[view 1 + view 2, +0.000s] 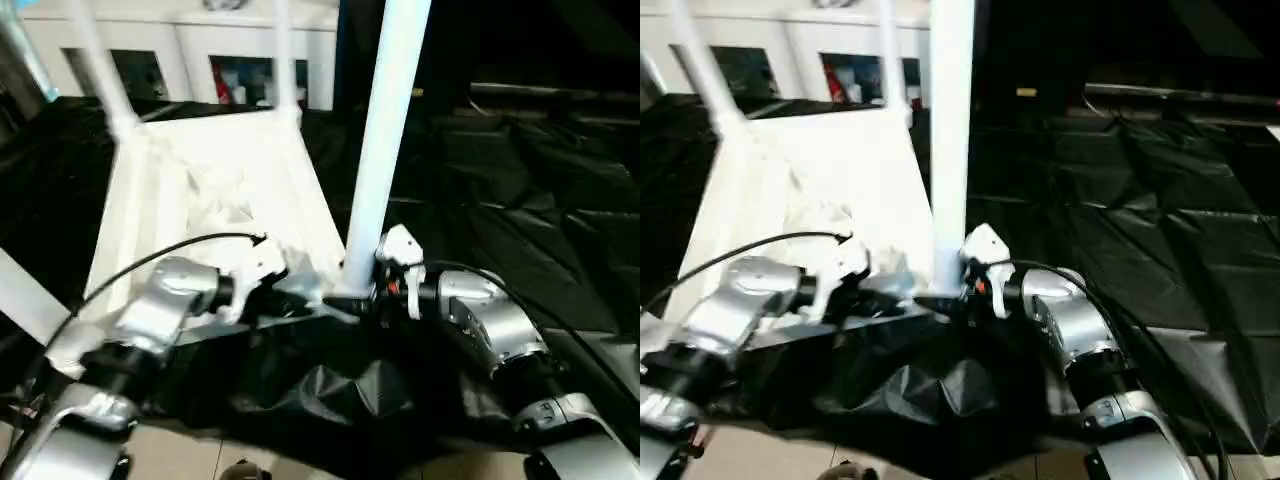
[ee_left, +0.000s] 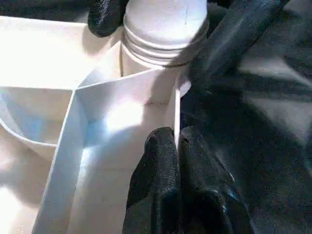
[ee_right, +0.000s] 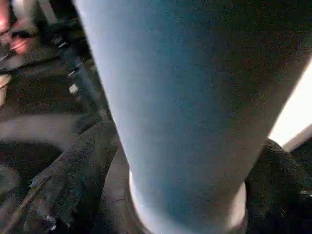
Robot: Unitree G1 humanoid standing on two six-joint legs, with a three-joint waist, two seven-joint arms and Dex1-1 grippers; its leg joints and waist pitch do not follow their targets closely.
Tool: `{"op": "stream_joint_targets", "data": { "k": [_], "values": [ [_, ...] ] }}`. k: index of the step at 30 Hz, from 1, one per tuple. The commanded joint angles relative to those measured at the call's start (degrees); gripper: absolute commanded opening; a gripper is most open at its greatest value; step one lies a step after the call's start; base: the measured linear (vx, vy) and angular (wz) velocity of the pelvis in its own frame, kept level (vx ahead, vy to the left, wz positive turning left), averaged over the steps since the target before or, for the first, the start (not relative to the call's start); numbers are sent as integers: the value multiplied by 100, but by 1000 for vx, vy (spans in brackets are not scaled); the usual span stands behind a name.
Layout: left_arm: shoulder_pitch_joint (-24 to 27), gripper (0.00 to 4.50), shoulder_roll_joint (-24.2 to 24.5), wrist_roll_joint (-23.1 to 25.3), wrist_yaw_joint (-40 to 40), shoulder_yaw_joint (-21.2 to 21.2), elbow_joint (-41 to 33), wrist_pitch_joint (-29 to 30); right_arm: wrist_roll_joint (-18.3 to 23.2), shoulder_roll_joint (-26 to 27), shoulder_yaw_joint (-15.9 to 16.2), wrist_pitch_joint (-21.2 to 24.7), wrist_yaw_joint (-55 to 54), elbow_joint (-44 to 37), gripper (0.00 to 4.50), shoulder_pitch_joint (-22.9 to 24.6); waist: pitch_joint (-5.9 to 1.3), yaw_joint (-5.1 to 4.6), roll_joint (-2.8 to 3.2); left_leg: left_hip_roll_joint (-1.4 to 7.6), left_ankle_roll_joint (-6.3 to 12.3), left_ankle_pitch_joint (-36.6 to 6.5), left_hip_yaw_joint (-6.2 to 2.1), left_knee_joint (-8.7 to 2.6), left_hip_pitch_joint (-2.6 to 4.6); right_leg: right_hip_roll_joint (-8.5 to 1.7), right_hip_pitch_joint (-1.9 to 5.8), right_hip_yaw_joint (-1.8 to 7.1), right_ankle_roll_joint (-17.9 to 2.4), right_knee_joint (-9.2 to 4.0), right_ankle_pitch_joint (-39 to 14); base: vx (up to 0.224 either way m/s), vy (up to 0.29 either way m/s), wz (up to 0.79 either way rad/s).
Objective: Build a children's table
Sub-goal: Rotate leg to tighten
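Right gripper (image 1: 372, 290) jaws apart, straddling upright leg (image 1: 385, 140) base; left gripper (image 2: 176, 141) at 9 o'clock, jaws clamped on tabletop (image 1: 200, 190) rim. Leg top cut off.

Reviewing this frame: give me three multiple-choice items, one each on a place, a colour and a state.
1. Where is the right gripper?
A. On the cabinet
B. At the base of the near upright leg
C. On the floor

2. What colour is the sheet under the table top?
A. Black
B. Red
C. Yellow

3. How is the left gripper?
A. Wide open in the air
B. Shut on a loose leg
C. Shut on the table top's rim wall

Answers:
1 B: the right gripper sits where the near upright leg meets its corner socket.
2 A: the sheet around the table top is black.
3 C: the left gripper pinches the rim wall.
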Motion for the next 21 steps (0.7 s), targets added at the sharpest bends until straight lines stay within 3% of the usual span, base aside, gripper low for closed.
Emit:
{"op": "stream_joint_targets", "data": {
  "k": [1,10,14,16,19,21],
  "values": [
    [10,0,-20,-163,-317,-138,-265,-101,18,-46,115,74,224,-151,348,24,-388,-5,-4,148,92,-1524,-56,-367,98,-307,244,197,-1275,-389,-1210,0,0,0],
    [81,0,66,-190,-401,-147,-351,-82,118,-65,261,247,486,-320,278,103,-393,21,-31,136,83,-1399,-53,-361,87,-305,249,194,-1257,-379,-1142,0,0,0],
    [40,0,-71,-146,-162,-86,-289,-13,105,64,218,274,282,-308,273,153,-397,27,-27,137,89,-1352,-51,-357,84,-307,249,196,-1248,-375,-1104,0,0,0],
    [-129,0,-316,-71,343,51,-67,60,-16,349,5,290,-538,1,272,58,-386,13,-38,135,44,-1410,-54,-365,89,-312,235,201,-1230,-389,-1220,0,0,0],
    [-471,0,-686,68,1222,251,387,117,-195,737,-260,197,-1756,566,271,-127,-362,-60,-45,101,-179,-1746,-90,-393,125,-339,208,198,-988,-481,-2104,0,0,0],
    [-659,0,-871,118,1642,343,630,156,-174,942,-435,216,-2321,764,270,-203,-356,-99,-43,98,-186,-1771,-93,-395,117,-336,206,205,-919,-504,-2182,0,0,0]
  ]
}}
